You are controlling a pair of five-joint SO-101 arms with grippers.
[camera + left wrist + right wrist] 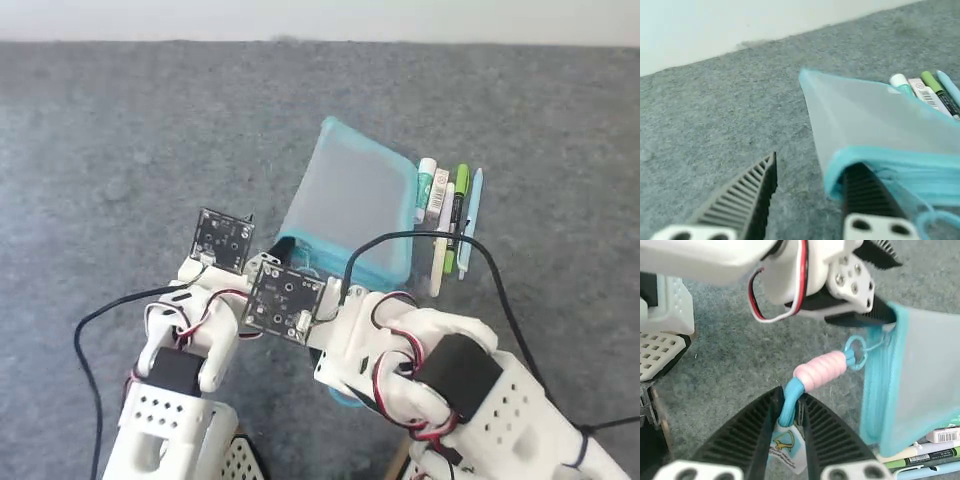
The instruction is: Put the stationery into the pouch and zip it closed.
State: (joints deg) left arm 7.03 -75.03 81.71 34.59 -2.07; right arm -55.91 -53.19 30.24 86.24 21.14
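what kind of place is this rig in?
Probably an indoor test bench, not a lived-in desk: a grey carpet-like mat as the work surface, a bare white wall behind it, and a pouch with pens laid alongside.

The pouch [350,200] is raised off the table [120,130] at its zip end; pens [448,215] lie just beside its right edge.

Left gripper [812,165] fingers [750,192] about half open (right gripper [791,396] pinched tight), arms adjacent.
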